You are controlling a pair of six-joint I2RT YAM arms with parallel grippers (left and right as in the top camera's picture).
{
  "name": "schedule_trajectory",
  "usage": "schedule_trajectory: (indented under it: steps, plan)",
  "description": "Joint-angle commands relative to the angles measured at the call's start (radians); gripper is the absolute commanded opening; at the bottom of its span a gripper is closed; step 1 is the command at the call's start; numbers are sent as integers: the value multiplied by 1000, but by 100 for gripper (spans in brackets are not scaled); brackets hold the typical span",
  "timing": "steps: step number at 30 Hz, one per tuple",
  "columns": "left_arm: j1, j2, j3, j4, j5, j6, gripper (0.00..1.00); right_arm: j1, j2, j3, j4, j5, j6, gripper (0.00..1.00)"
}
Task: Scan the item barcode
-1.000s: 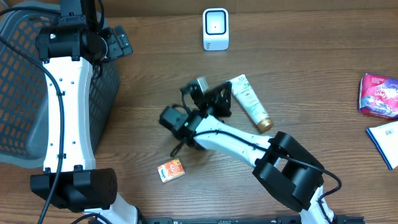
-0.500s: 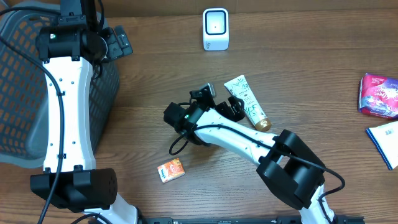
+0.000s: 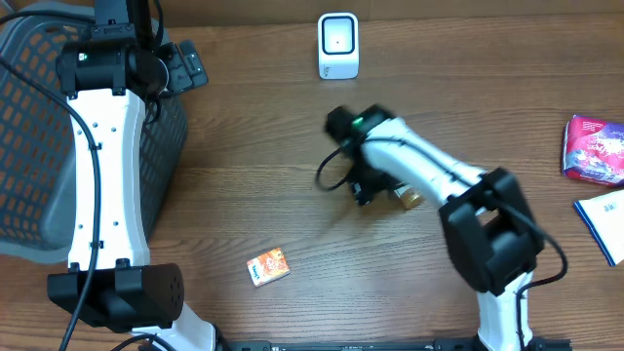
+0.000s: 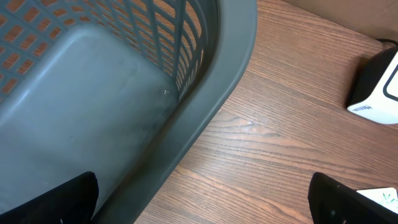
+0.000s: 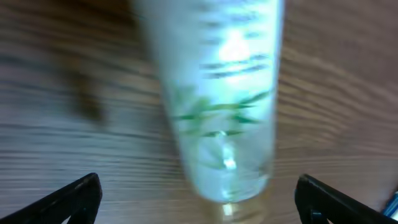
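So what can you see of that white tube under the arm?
A white, plastic-looking tube printed with green leaves and blurred text, ending in a gold-brown cap. It lies flat on the wooden table, mostly hidden from above by the right arm. The right gripper hangs over it, jaws open to either side, neither touching it.

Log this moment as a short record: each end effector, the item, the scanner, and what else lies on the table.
Left end effector: open, holding nothing, above the edge of the grey basket
Right end effector: open, fingers astride the tube, not gripping it
Tube: lying on the table, white with green print, wrist view blurred
Scanner: white, at the far edge, apart from the tube
Other items: small orange box; pink packet
Barcode: not visible
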Motion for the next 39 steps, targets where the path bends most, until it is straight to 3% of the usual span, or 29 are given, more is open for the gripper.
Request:
schedule_trajectory:
  steps: [1, 4, 9, 13, 15, 21, 30, 39]
  plan:
    - [-2, 11, -1, -3, 5, 1, 100, -68, -29, 8, -3, -188, -104, 100]
    - [-2, 11, -1, -3, 4, 1, 100, -116, -29, -5, 8, -268, -181, 100]
    - [-2, 11, -1, -3, 5, 1, 100, -171, -29, -70, 46, -283, -184, 98]
    - [-2, 11, -1, -3, 4, 1, 100, -198, -29, -117, 69, -285, -183, 83]
    - [-2, 11, -1, -3, 4, 1, 100, -204, -29, -122, 75, -310, -183, 67]
    - [-2, 11, -1, -3, 5, 1, 100, -203, -29, -122, 86, -390, -183, 38]
    - [-2, 11, -1, -3, 5, 1, 100, -203, -34, -98, 14, -547, -172, 27]
    - [-2, 11, -1, -3, 4, 1, 100, -203, -97, 12, -180, -1096, -173, 21]
